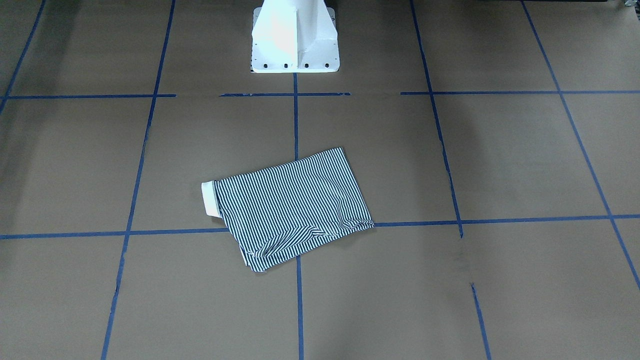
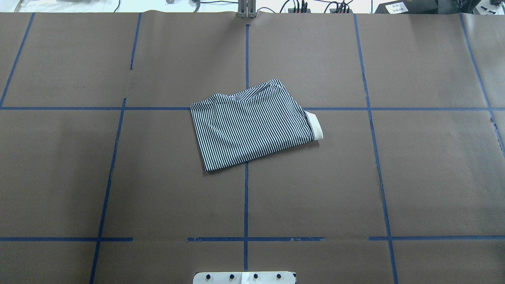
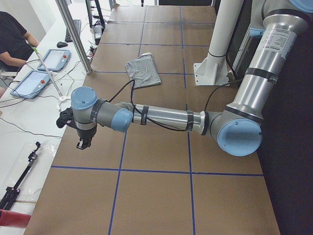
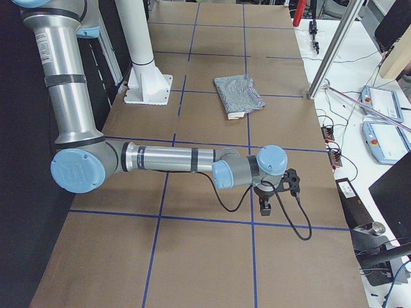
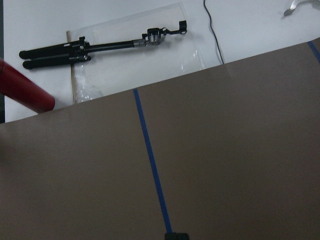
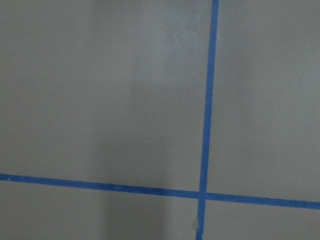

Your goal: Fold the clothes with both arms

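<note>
The brown paper-covered counter (image 2: 434, 177), gridded with blue tape (image 2: 245, 205), carries 1 folded navy-and-white striped polo shirt (image 2: 252, 126) midway between its long edges, far from every corner.

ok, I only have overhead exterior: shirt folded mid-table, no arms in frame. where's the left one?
Observer: The left arm is stretched low over the table's left end, the left gripper pointing down, far from the shirt.
Operator: and the right?
Observer: The right arm lies stretched likewise at the opposite end, the right gripper pointing down too.
Operator: holding anything?
Observer: Nothing I can see; the right wrist view shows only brown paper and blue tape.
</note>
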